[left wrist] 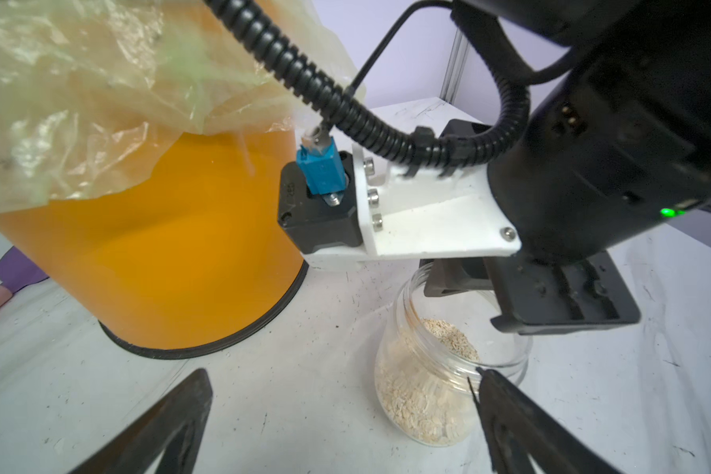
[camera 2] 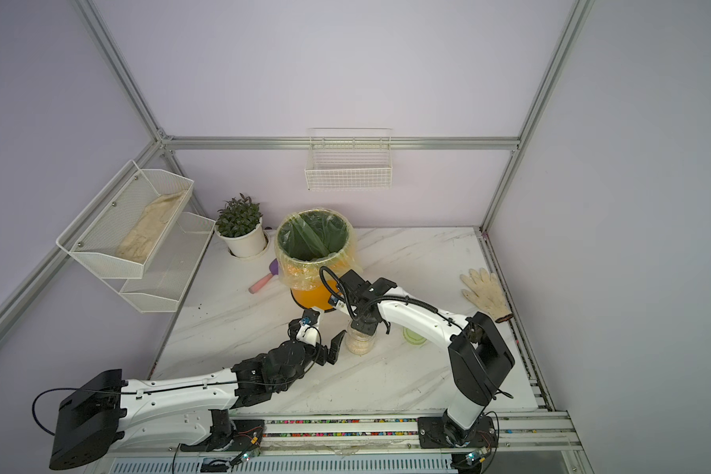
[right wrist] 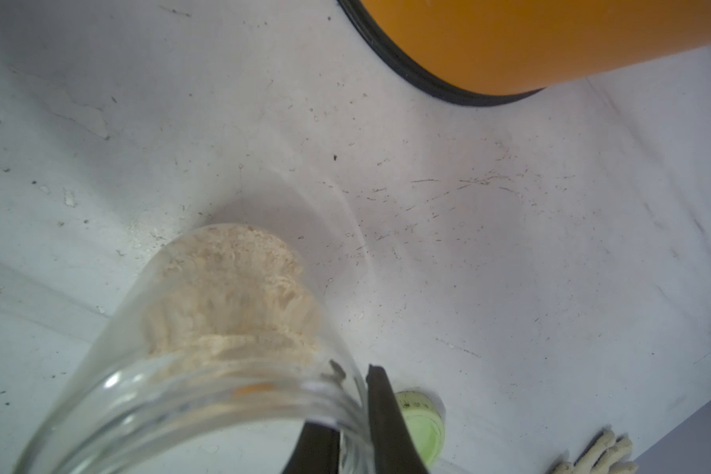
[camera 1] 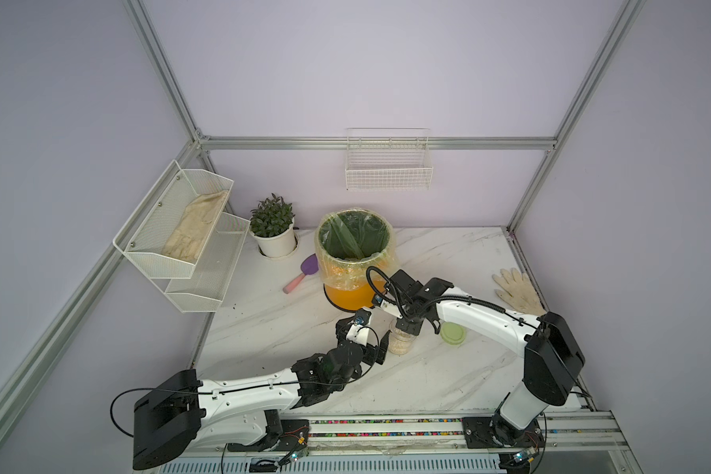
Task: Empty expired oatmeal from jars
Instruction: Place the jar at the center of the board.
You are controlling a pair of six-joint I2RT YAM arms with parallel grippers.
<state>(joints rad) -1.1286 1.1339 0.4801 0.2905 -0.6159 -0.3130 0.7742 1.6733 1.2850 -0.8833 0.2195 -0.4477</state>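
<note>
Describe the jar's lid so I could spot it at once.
Start at the big orange bin with the yellow liner on the white marble table. In front of it stands a small clear jar; just right of that jar, the lid lies flat on the table. It is the only pale green round disc there.

Pale lilac walls [camera 1: 386,61], aluminium frame rails [camera 1: 284,143]. White marble-look tabletop [camera 1: 448,254]. 1 wire basket [camera 1: 388,172] hangs at the back.

Under your black right gripper [camera 1: 406,328] you see the clear jar [camera 1: 401,344] with pale beige oatmeal [left wrist: 421,404]. Just beside that gripper lies the pale green lid [camera 1: 452,333]. Beyond it: the orange bin [camera 1: 352,295], yellow liner [camera 1: 337,269], on a white, grey-veined bench [camera 1: 448,254].
</note>
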